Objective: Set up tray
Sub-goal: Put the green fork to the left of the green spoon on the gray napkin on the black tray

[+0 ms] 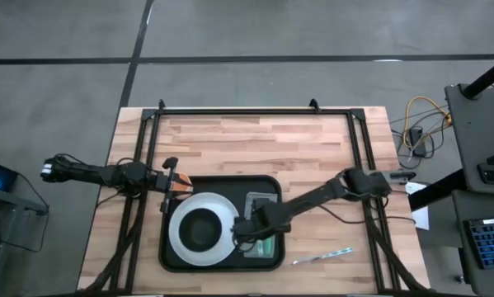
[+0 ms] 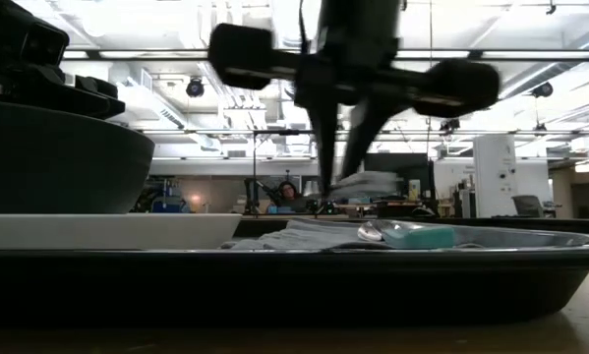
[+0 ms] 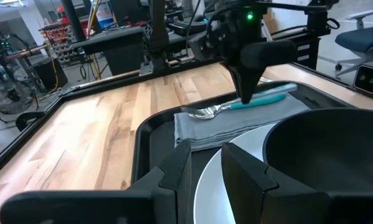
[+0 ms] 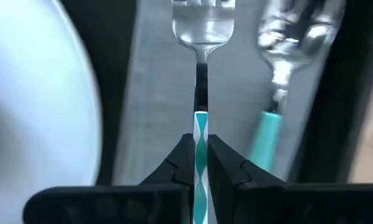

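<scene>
The black tray [image 1: 222, 183] lies mid-table. On it are a white plate [image 1: 178, 235] carrying a dark bowl [image 1: 201, 231] and, to their right, a grey napkin [image 1: 261, 200]. A spoon with a teal handle [image 4: 279, 56] lies on the napkin. My right gripper [image 1: 242, 235] hangs over the napkin, shut on a fork [image 4: 202, 31] beside the spoon. My left gripper [image 1: 174, 183] waits open at the tray's far left corner, close to the plate's rim [image 3: 211, 180]. My right gripper pinches the fork's teal-and-white patterned handle [image 4: 200, 127] between its two fingers [image 4: 180, 162]. It comes from above, pointing down in the low view, and the handle runs on between the fingers. The fork points its tines away over the napkin [image 4: 161, 93]; whether it rests there I cannot tell.
A thin utensil [image 1: 322, 256] lies on the bare wood to the right of the tray, near the table's near edge. Black frame rails [image 1: 362, 165] run along the table's sides and far edge. Open wood stretches beyond the tray's far side.
</scene>
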Robot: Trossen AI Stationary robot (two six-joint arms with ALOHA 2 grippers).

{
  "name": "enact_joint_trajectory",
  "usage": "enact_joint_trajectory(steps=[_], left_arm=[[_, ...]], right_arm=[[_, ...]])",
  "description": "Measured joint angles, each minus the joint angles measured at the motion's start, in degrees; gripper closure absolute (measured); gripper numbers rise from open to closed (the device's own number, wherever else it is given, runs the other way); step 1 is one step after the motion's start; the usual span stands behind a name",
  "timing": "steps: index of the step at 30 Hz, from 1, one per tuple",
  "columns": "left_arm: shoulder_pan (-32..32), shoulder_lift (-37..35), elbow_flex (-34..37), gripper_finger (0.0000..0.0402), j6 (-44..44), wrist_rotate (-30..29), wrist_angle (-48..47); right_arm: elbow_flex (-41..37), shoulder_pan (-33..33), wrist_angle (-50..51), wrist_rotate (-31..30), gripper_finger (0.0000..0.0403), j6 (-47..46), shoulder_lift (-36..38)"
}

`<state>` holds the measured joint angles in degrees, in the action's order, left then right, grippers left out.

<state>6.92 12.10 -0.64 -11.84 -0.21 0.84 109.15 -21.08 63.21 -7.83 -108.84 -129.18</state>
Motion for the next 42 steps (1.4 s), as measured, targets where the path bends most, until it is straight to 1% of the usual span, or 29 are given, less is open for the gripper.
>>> enact_joint_trajectory(steps=[7,12,21,24,29,42], left_arm=[[0.0,0.0,0.0,0.033,0.0,0.0,0.0],[0.01,0.0,0.0,0.033,0.0,0.0,0.0],[-0.01,0.0,0.0,0.0331,0.01,0.0,0.02],[0.02,0.0,0.0,0.033,-0.01,0.0,0.02],[-0.01,0.0,0.0,0.033,-0.02,0.0,0.0],[-0.01,0.0,0.0,0.033,-0.01,0.0,0.02]], right_arm=[[9.38,0.68,5.28,-0.18,0.039,-0.62,-5.47],[13.29,0.61,11.02,0.38,0.039,-2.95,-7.78],[12.07,0.61,11.86,1.02,0.039,-2.32,-7.81],[10.82,0.61,11.84,2.1,0.039,-2.11,-7.81],[9.1,0.61,11.42,2.2,0.039,-1.73,-7.81],[8.71,0.61,10.06,1.81,0.039,-1.73,-7.76]])
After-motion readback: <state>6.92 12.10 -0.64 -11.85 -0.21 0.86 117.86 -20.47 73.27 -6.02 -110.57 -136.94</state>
